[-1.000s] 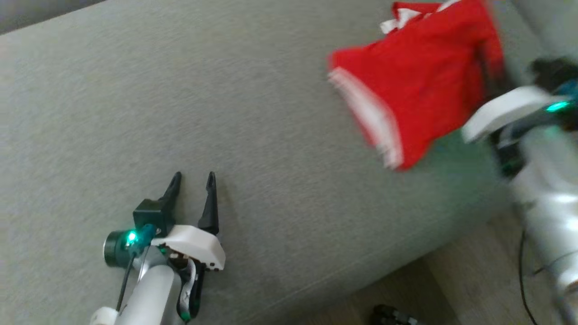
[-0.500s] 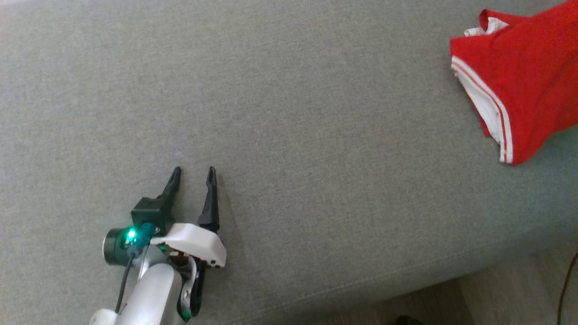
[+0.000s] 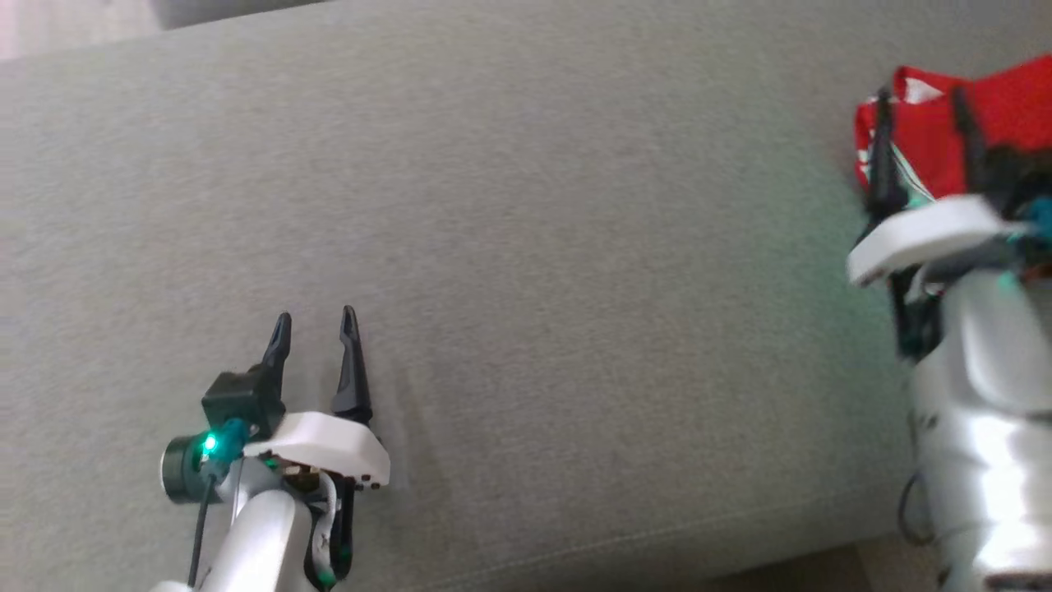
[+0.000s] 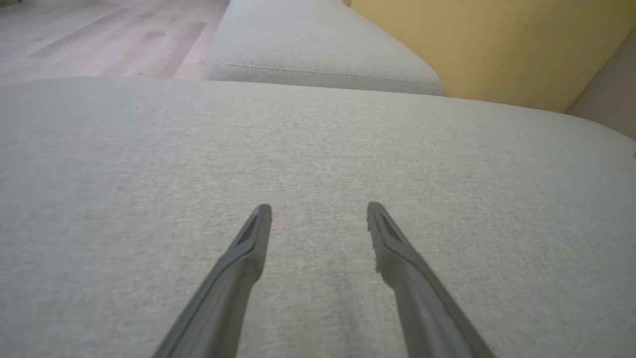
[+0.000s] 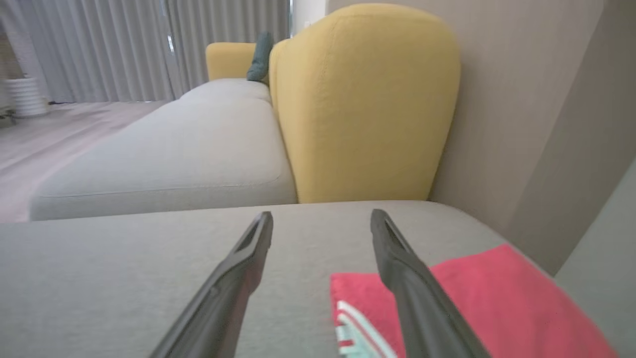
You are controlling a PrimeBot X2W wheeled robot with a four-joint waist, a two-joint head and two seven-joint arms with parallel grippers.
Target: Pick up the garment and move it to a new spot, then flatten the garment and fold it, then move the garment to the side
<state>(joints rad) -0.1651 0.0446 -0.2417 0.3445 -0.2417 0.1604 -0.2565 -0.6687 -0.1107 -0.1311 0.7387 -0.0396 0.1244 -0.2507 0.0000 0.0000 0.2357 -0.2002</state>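
Garment [image 3: 1015, 103] is laid at the sofa cushion's [image 3: 575, 247] far right corner; the right end effector [image 3: 920, 92] over it and the left end effector [image 3: 316, 314] are spread wide, nothing gripped.

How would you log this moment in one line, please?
garment: lying on sofa cushion, ungripped | right claw: open, over garment | left claw: open, empty, over cushion

Soft, even daylight on the grey sofa [image 3: 575, 205], a faint shadow beside the left gripper [image 3: 316, 315], motion blur smearing the right gripper [image 3: 919, 94] and red garment [image 3: 1012, 99].
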